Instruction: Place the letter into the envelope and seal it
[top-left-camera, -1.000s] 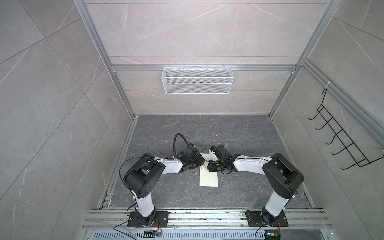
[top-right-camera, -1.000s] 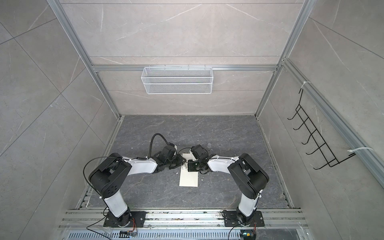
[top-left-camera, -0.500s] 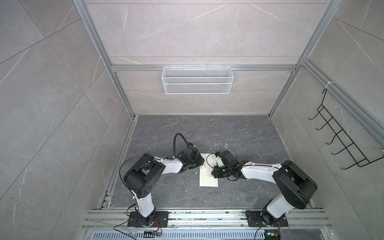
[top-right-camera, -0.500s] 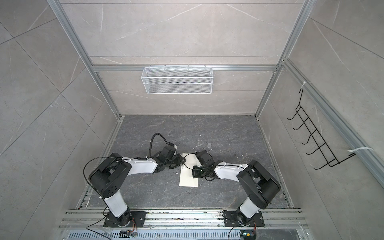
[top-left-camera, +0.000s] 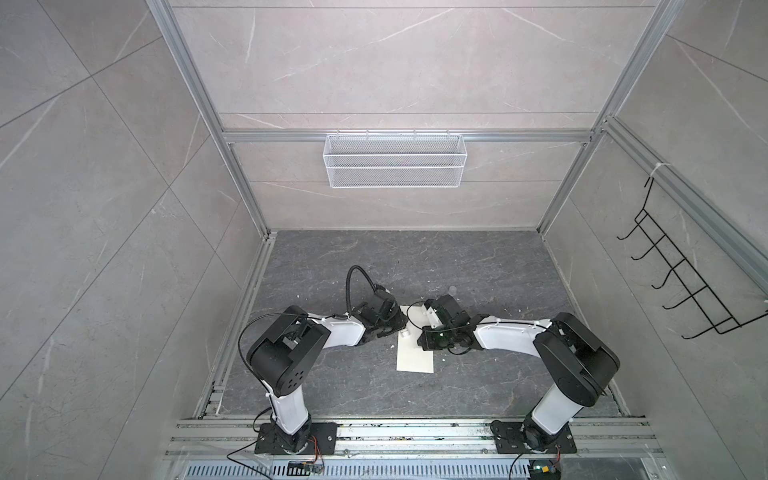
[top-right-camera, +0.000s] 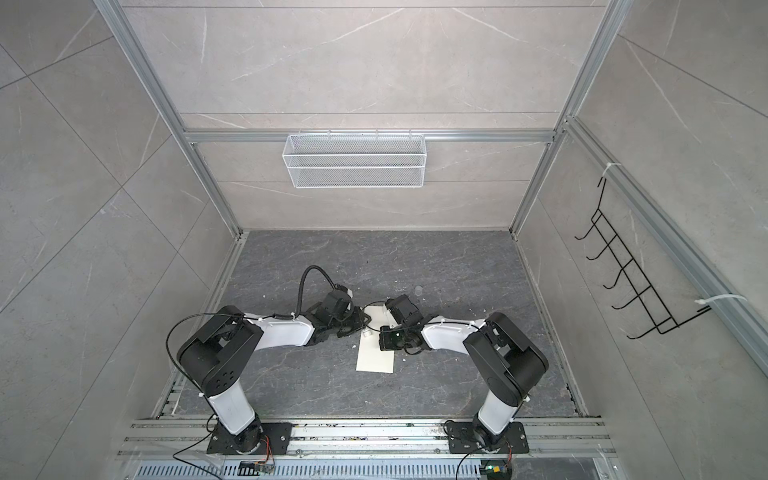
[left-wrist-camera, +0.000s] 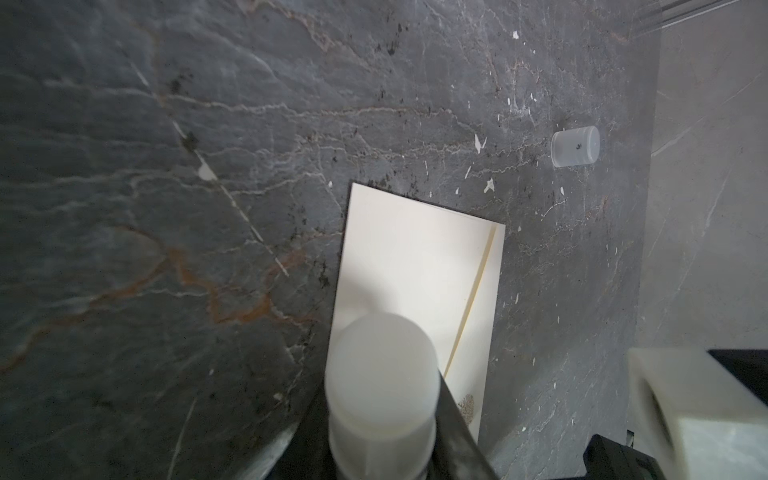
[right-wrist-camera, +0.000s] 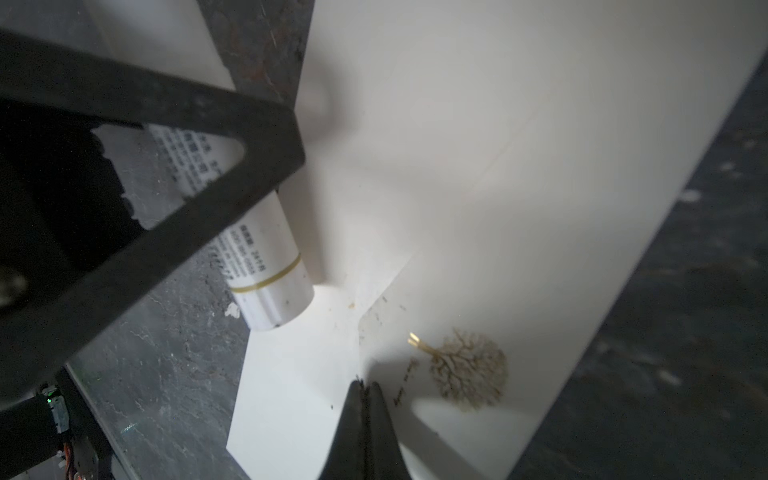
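Gently now: this looks like the glue step. Your left gripper (top-left-camera: 395, 328) is pinching the white glue stick (right-wrist-camera: 266, 266). The stick's tip touches the envelope (top-left-camera: 415, 357) just beside a paper edge near the little tree emblem (right-wrist-camera: 469, 374). Your right gripper (right-wrist-camera: 365, 399) has its fingers pressed together with nothing between them, and its tip rests on the envelope near that same edge.

In both top views the envelope lies flat on the table (top-left-camera: 457, 257), a bit toward 6 o'clock from the middle, with its long side running from 12 to 6. The left gripper reaches its far end from 9 o'clock and the right one from 3 o'clock. You can't see the letter anywhere. My guess is that it is tucked inside. I can't tell if the flap is stuck down yet.

To do this well, I think you should rub the glue in short, soft strokes along the paper edge. Press down with the right tip so the envelope does not slide. If you push too hard, the paper may wrinkle or skid.

The two grippers are very close, so they could bump. The clear cap (left-wrist-camera: 575, 146) lies at about 1 o'clock from the envelope, well apart. The wire basket (top-left-camera: 394, 160) at 12 o'clock and the hook rack (top-left-camera: 681, 291) at 3 o'clock hang on the walls, out of your way.
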